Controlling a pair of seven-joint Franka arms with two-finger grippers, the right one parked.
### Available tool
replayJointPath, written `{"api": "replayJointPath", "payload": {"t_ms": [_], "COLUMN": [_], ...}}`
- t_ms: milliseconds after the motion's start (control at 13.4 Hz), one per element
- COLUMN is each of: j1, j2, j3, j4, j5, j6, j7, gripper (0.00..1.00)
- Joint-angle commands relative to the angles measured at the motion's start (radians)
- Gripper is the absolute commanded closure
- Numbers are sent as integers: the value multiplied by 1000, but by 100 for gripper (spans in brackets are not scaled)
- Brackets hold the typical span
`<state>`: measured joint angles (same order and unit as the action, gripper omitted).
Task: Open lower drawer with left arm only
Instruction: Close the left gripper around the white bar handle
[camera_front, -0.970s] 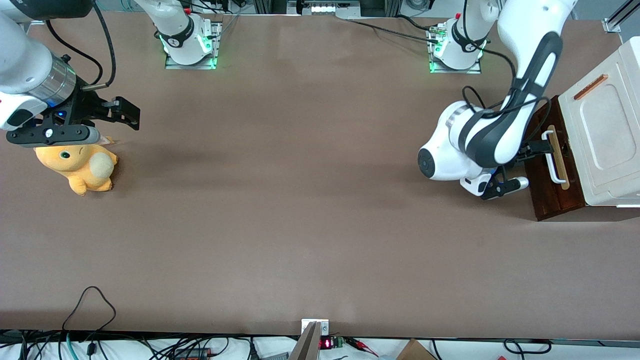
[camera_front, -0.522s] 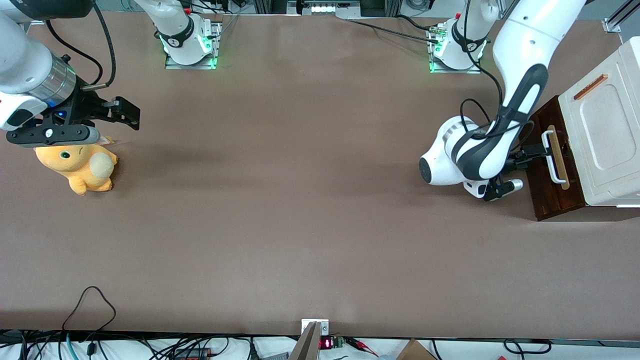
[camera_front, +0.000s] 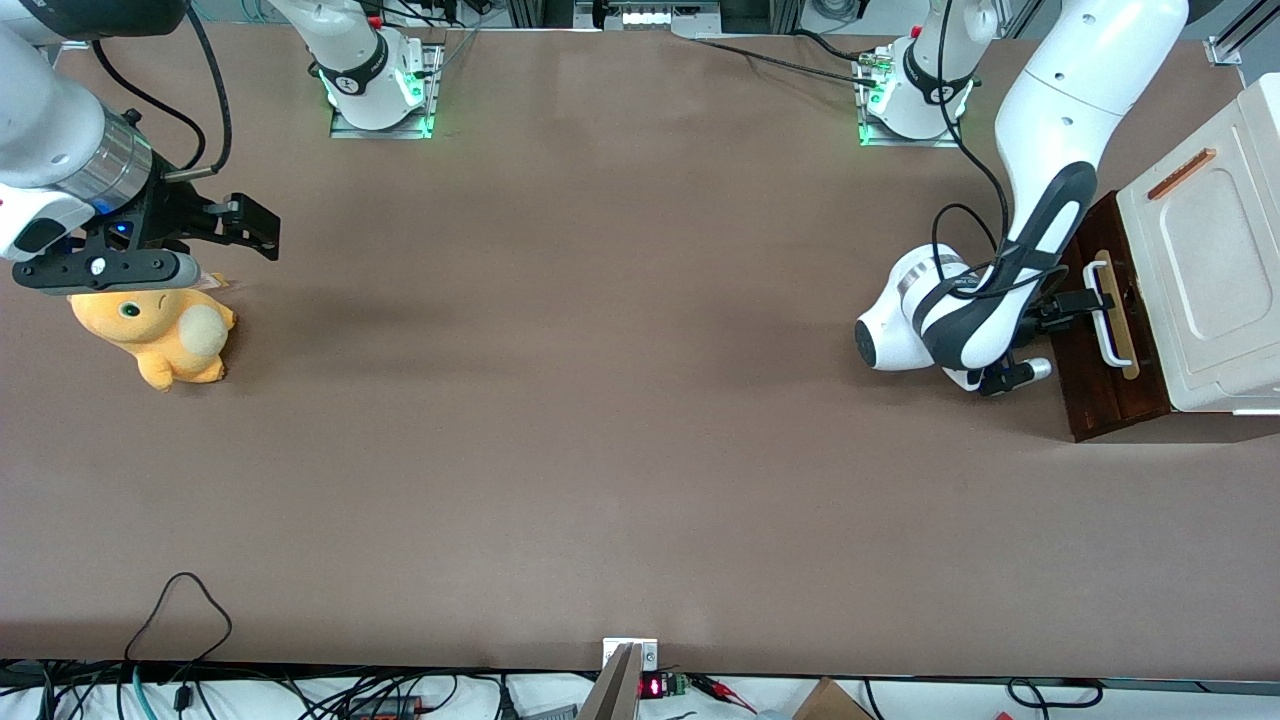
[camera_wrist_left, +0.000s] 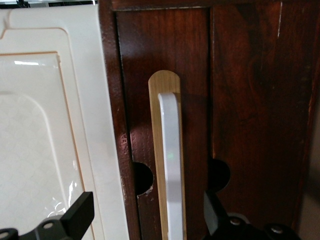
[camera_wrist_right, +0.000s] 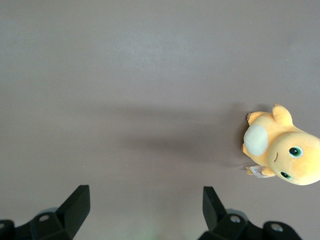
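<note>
The lower drawer (camera_front: 1092, 392) has a dark brown wooden front and a white bar handle (camera_front: 1105, 325) on a tan strip, under the white cabinet top (camera_front: 1200, 260). It looks closed, with no pale inside showing. My left arm (camera_front: 1045, 150) reaches down in front of it. Its black gripper (camera_front: 1085, 300) sits at the handle. In the left wrist view the gripper (camera_wrist_left: 145, 216) is open and straddles the white handle (camera_wrist_left: 171, 165). One fingertip (camera_wrist_left: 77, 214) is over the white top, the other (camera_wrist_left: 212, 212) over the dark wood (camera_wrist_left: 250, 100). Neither touches the bar.
The cabinet stands at the working arm's end of the table. An orange plush toy (camera_front: 160, 335) lies at the parked arm's end, also shown in the right wrist view (camera_wrist_right: 282, 147). Cables run along the table edge nearest the front camera.
My left arm's wrist and forearm have swung closer to the cabinet and lean more to the right in the front view. The gripper stays at the handle. The drawer has not moved.
</note>
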<state>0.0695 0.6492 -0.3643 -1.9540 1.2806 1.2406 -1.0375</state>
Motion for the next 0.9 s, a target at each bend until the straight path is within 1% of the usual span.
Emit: {"api": "replayJointPath", "payload": {"t_ms": [0,149,299,522,597,821], "j1": [38,56,66,75,75,76], "j2": [23,33,33,32,32,33], "j3": [-10,-10,-10,-10,-10,-8], "j4": [-8,-13,-16,-14,-14,-14], "j5": [63,89,100,102,114,115], "j6": [-10,-10,-10,-10,-10,-10], "j7": [28,28,30,43,42,42], "gripper": [4,8,13,26,31,47]}}
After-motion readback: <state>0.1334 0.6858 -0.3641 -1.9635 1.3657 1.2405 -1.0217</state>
